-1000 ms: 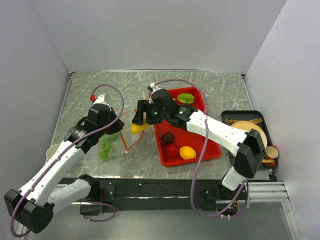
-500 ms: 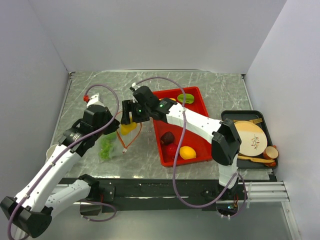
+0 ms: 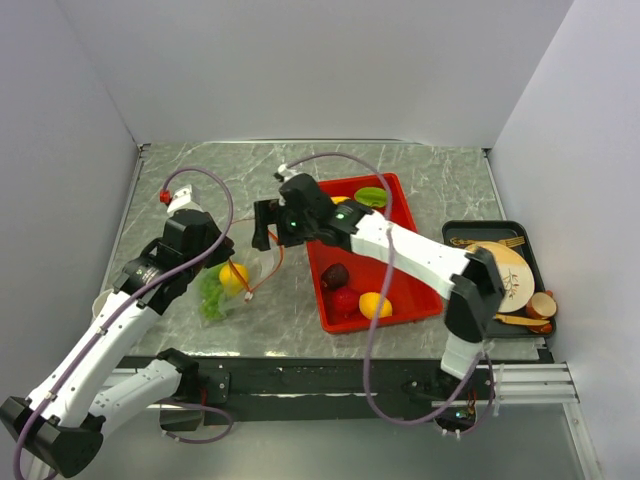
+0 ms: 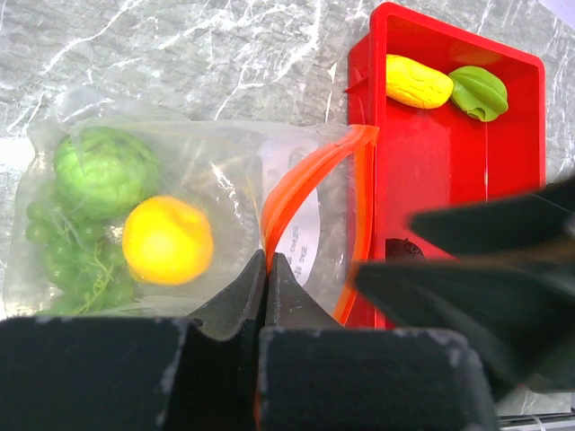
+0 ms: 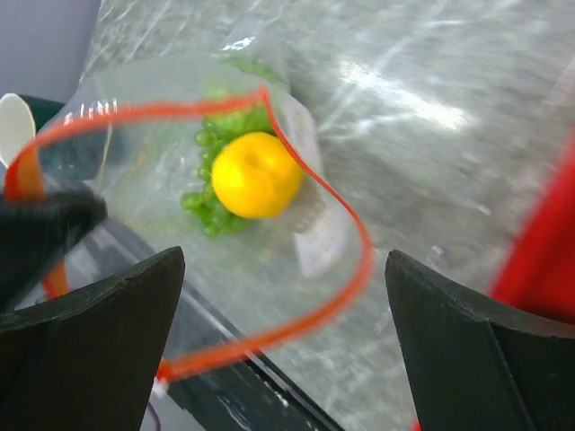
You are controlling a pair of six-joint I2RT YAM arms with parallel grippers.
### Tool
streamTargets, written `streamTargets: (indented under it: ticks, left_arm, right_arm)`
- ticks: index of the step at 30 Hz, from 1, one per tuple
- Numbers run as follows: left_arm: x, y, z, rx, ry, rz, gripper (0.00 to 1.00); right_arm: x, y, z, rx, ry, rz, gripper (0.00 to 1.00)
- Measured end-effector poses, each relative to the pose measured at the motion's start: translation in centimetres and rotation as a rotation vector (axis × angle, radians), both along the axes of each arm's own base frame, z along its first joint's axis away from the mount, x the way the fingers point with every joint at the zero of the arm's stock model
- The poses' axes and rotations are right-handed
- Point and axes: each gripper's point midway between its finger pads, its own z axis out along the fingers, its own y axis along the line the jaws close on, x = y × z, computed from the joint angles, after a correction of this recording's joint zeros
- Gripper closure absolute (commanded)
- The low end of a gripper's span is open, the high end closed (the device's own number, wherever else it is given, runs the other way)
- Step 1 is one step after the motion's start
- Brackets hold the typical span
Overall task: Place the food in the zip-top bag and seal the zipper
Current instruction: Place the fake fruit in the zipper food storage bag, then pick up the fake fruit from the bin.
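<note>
Yellow fruit (image 4: 168, 240) now inside bag (image 4: 229, 171)

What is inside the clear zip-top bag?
Inside the zip-top bag lie a yellow round fruit, a green leafy ball and green grapes. The left claw, shut on the zipper, covers the bag's near edge.

No text could be read; a white label (image 4: 304, 235) on the zip-top bag (image 4: 225, 162), just beyond the left gripper (image 4: 267, 269), was too blurred.
</note>
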Motion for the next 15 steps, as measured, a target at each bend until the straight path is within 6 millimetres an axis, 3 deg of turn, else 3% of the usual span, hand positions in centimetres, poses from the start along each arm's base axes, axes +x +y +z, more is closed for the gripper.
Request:
streamTargets:
  ticks: [4,7,11,15]
  left_arm:
    - [0.0,0.0,0.0,0.0,0.0,-0.001,0.99]
    - [0.1,-0.1,-0.1,0.001,0.003,-0.002,0.99]
    - [0.4,-0.4,-0.4,0.003,0.01,-0.009,0.99]
    - [0.5,-0.7,-0.6,-0.001,0.017,-0.023,0.99]
  right_arm:
    - [0.0,-4.6,1.5,-0.001,-0.046,-0.103,0.0]
    - [0.7,-9.5,1.4,-0.01,-0.059,-0.225,0.0]
    - [1.6,-14.9,-2.1,-0.086,-0.013,-0.37,0.0]
    - [-0.6,-18.3,-7.5,-0.215,0.083,-0.422,0.0]
